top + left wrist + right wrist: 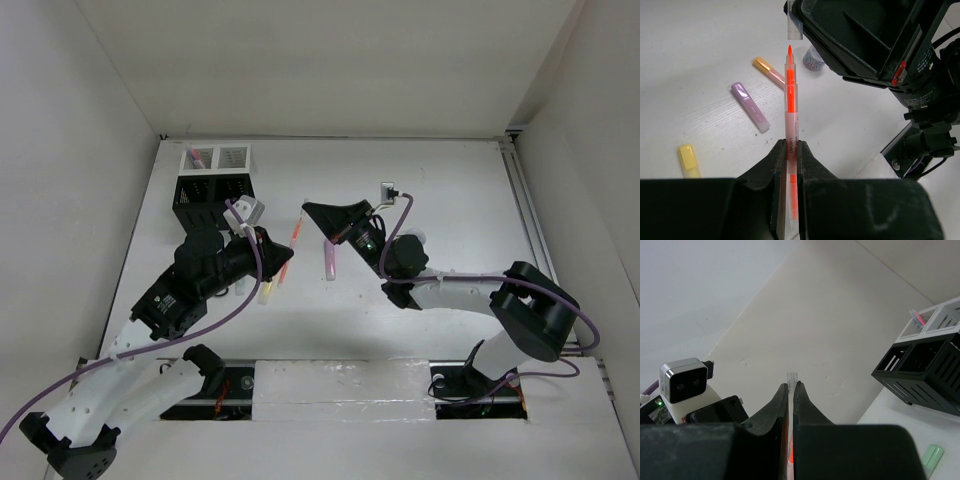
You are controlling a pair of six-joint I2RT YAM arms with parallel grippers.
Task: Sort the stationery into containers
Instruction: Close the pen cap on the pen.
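My left gripper (285,258) (788,145) is shut on a thin orange pen (790,100), which it holds above the table with its bare tip pointing at my right gripper (308,210) (791,386). The right gripper is shut on a clear pen cap (791,376). The cap also shows in the left wrist view (795,29), just beyond the pen tip. The black organiser (212,195) (925,367) and the white organiser (215,158) stand at the back left. A pink pen (197,157) stands in the white one.
On the table below lie a purple marker (328,258) (750,106), a yellow marker (688,160), an orange marker (769,70) and a small round greyish piece (812,59). A green marker (931,458) lies near the black organiser. A small item (388,190) lies behind the right arm.
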